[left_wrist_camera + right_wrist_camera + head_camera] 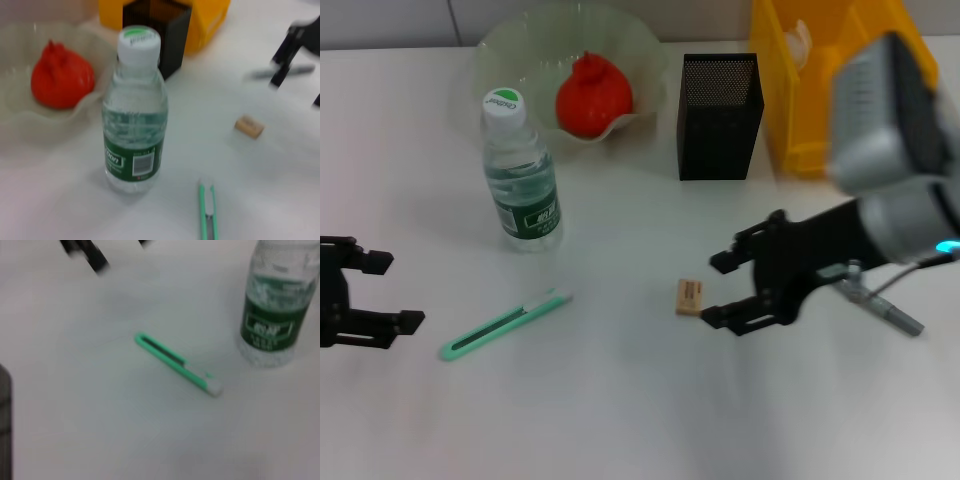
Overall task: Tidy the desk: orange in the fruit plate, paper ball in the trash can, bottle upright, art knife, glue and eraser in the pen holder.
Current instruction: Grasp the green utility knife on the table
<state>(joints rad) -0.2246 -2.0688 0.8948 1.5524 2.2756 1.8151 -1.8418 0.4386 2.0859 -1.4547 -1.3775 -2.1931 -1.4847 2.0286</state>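
The clear bottle (521,170) stands upright with its white cap on; it also shows in the left wrist view (135,115) and the right wrist view (274,315). The orange (592,95) lies in the fruit plate (500,50). A crumpled paper ball (801,40) sits in the yellow trash can (820,130). The tan eraser (689,297) lies just off the tips of my open right gripper (718,290). The green art knife (505,325) lies flat between the arms. The grey glue stick (885,310) lies under my right arm. My left gripper (395,292) is open and empty at the left edge.
The black mesh pen holder (720,115) stands between the plate and the trash can. The left wrist view shows the eraser (249,126), the knife (207,210), the orange (61,75) and the pen holder (165,30). The right wrist view shows the knife (177,364).
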